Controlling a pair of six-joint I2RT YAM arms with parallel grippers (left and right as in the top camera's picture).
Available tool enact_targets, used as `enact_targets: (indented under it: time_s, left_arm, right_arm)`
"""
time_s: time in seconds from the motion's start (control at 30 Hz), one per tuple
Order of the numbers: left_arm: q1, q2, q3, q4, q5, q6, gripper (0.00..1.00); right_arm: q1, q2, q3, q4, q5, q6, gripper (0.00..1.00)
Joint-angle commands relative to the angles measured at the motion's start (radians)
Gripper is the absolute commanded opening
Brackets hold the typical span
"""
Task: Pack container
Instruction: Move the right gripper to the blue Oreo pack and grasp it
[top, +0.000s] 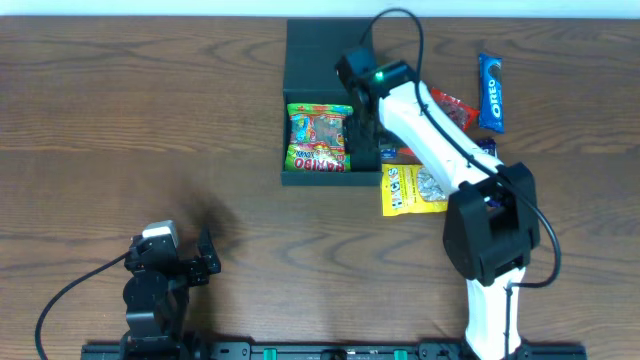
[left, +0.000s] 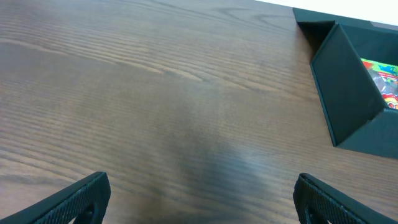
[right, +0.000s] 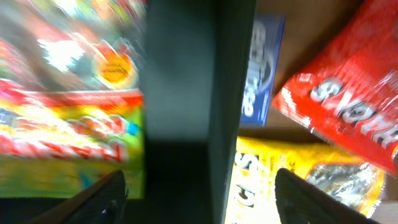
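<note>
1. Found the left gripper (left: 200, 194) spread fully, clasping nothing, with only bare table (left: 124, 93) between and ahead of its jaws.
2. Found the right gripper (right: 199, 196) released too, jaws set wide and gripping nothing.
3. Saw those right jaws straddling one wall of the container (right: 180, 93), with one fingertip (right: 102, 199) inside the box and the other fingertip (right: 317, 199) outside. Could not tell whether either pad touched the wall.
4. Placed the container well ahead of the left jaws and off to their right, apart from them.
5. Noted the container mouth-up, flap lid (top: 325, 50) thrown back on the far side. Noted its long axis, lid included, running from near to far across the table, and the straddled wall running straight away between the right jaws.
6. Saw a Haribo packet (top: 318, 138) lying inside the container, ahead of the inner finger.
7. Saw a yellow packet (right: 267, 180) under the outer finger, with a red packet (right: 348, 106) and a blurred blue wrapper (right: 261, 68) ahead of it, all outside the box.
8. Saw an Oreo packet (top: 490, 92) farther out beyond the red packet, well clear of both pairs of jaws.
</note>
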Motion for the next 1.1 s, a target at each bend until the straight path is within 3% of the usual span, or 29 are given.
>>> enact_targets:
  time_s: [0.0, 0.2, 0.6, 1.07]
  left_arm:
    - [0.003, -0.006, -0.017, 0.000, -0.014, 0.008, 0.95]
    - [0.003, -0.006, -0.017, 0.000, -0.014, 0.008, 0.95]
    - [0.003, -0.006, -0.017, 0.000, -0.014, 0.007, 0.95]
    - [0.003, -0.006, -0.017, 0.000, -0.019, 0.008, 0.95]
  right_arm:
    - [-0.027, -0.073, 0.090, 0.012, 0.028, 0.005, 0.84]
    - [-0.151, -0.093, 0.139, 0.097, 0.130, -0.055, 0.90]
    - [-0.468, -0.032, 0.117, 0.296, 0.125, -0.123, 0.88]
    - [-0.546, 0.225, 0.117, 0.375, 0.100, -0.138, 0.84]
